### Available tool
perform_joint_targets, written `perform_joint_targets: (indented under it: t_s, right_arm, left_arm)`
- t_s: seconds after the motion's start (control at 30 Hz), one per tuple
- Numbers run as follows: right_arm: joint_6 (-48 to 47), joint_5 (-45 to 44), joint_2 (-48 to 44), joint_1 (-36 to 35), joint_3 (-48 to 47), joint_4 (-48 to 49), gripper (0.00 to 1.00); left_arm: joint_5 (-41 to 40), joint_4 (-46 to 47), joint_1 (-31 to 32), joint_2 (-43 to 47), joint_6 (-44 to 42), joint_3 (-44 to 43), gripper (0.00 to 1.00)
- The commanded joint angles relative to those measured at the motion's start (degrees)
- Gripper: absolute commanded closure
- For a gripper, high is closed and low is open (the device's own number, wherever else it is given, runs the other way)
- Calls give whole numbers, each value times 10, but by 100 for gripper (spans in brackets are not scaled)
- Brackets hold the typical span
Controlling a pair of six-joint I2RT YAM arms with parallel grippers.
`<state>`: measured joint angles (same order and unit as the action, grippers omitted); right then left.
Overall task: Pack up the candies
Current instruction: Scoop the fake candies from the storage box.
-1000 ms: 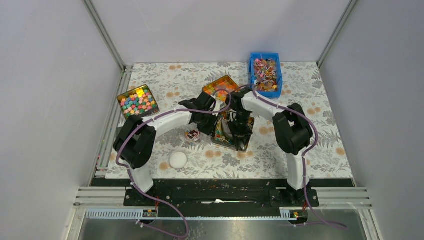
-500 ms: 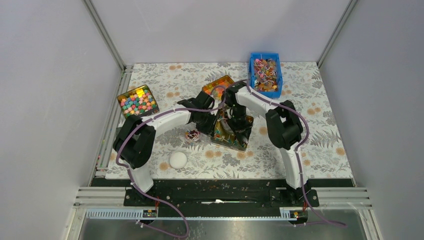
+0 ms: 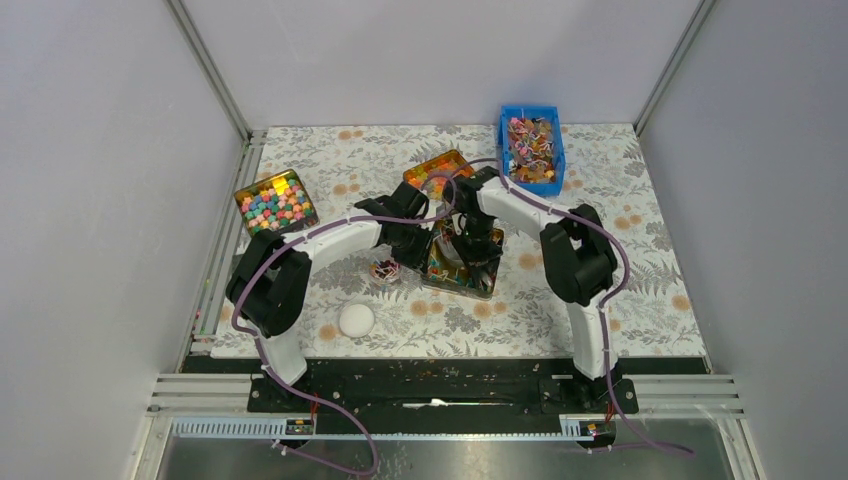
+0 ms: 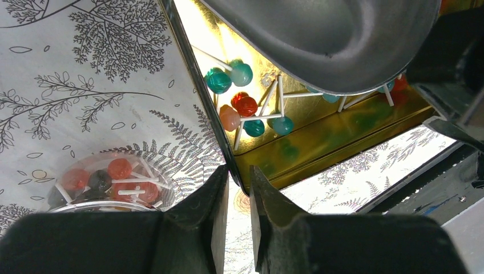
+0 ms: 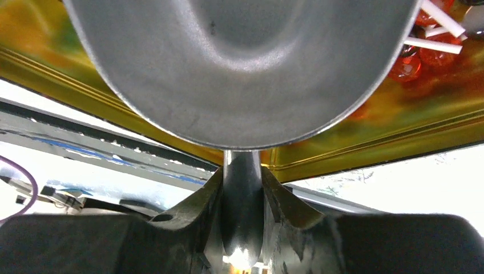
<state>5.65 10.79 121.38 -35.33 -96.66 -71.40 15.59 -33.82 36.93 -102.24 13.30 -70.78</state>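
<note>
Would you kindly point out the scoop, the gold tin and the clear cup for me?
scoop (image 5: pixel 240 74): right wrist view, middle of its bowl.
tin (image 4: pixel 331 140): left wrist view, bare gold inner surface.
cup (image 4: pixel 167 193): left wrist view, right-hand rim.

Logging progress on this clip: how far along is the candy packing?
Done: a few lollipops lie in the gold metal tin, others in the small clear cup. In hand: the left gripper clamps the tin's rim; the right gripper holds the grey metal scoop over it. Left: the blue plastic bin holds many more.
</note>
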Motion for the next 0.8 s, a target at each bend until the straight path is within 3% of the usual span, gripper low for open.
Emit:
perform_joint_targets:
  t_s: [0.0,0.53,0.77]
  right_arm:
    - [38,2,-39,-1,32,164,100]
    - [17,-12,-177,-1,256,375,100]
    - [9,-17,-203,-2,297,407,100]
  left_arm:
    - [37,27,12,10,-10,-16,83]
    - [36,51,11,26,15,-8,79]
    - [39,55,8,34,24,-9,76]
